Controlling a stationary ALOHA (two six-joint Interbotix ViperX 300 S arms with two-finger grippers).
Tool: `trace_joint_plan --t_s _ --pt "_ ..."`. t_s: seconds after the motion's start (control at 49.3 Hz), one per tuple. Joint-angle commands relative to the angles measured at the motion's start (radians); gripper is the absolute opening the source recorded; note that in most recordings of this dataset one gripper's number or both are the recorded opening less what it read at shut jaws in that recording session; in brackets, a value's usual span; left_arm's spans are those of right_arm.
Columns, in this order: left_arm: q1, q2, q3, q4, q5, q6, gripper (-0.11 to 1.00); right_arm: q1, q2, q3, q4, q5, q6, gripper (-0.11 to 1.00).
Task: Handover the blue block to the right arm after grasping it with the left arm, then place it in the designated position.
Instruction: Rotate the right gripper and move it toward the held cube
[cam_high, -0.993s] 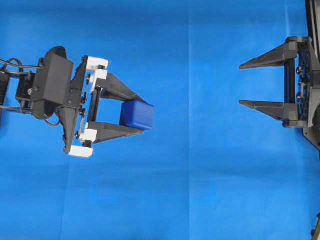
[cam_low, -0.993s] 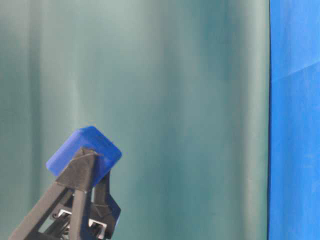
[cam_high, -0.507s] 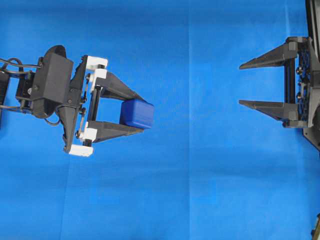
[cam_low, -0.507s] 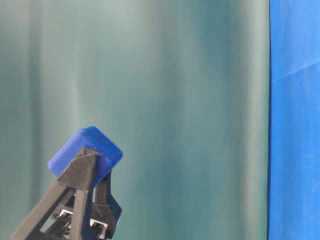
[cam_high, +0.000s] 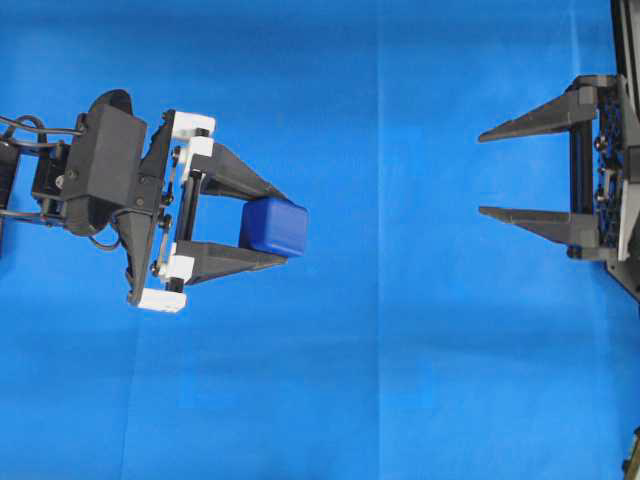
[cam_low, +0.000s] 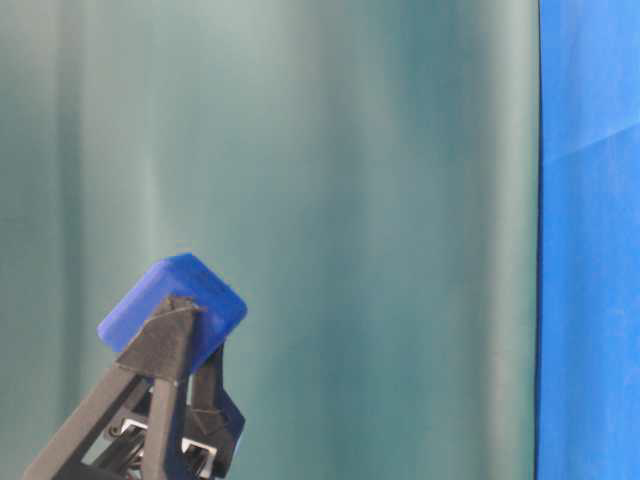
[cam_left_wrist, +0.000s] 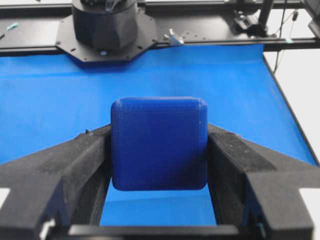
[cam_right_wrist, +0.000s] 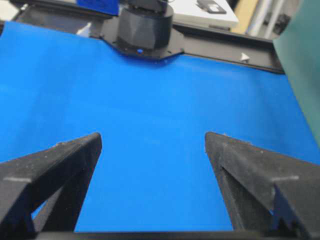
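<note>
Plain blue cloth (cam_high: 400, 380) across the whole work surface, teal-green curtain (cam_low: 350, 200) behind in the table-level view, black frame rail (cam_left_wrist: 210, 30) along the far edge in the left wrist view. Left gripper (cam_high: 281, 228) clamped on the blue block (cam_high: 273, 228), one black finger (cam_left_wrist: 65, 170) flat against each side face, tips only, only a smaller front part of the cube sticking out past the fingertips toward the middle of the cloth. Block lifted clear of the surface: table-level view has it perched at the top of the fingers (cam_low: 160, 350) with curtain behind it and nothing under it. Right gripper (cam_high: 481, 172) spread wide and empty, tips aimed at the block from the right edge of the overhead view, well apart from it, open cloth between. Progress, judged from this: grasp and lift done; handover not started; placement not started; no marked target spot visible in any view, so cannot tell where the drop goes. Orientation: near-cube, no real long axis; free face pointed toward the right gripper, gripped faces along the fingers; seen from table level, tilted corner-up rather than sitting flat. Free front part looks like enough to bite on, provided the right jaws come in crosswise to the left ones.
</note>
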Motion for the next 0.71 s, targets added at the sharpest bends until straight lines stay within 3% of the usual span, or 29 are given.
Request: trace_joint_plan --t_s 0.0,0.203,0.426,0.689 --pt "0.002 -0.018 -0.011 -0.002 -0.009 0.000 0.48 0.011 -0.006 -0.041 -0.032 0.026 -0.005 0.97" --pt "0.000 -0.018 -0.011 -0.002 -0.009 -0.002 0.48 0.048 -0.025 -0.081 -0.179 0.130 -0.054 0.97" --pt "0.003 -0.018 -0.011 -0.002 -0.012 -0.002 0.48 0.097 -0.032 -0.109 -0.431 0.138 -0.158 0.96" --pt "0.005 -0.018 -0.011 -0.002 -0.014 -0.003 0.48 0.101 -0.029 -0.115 -0.669 0.133 -0.235 0.96"
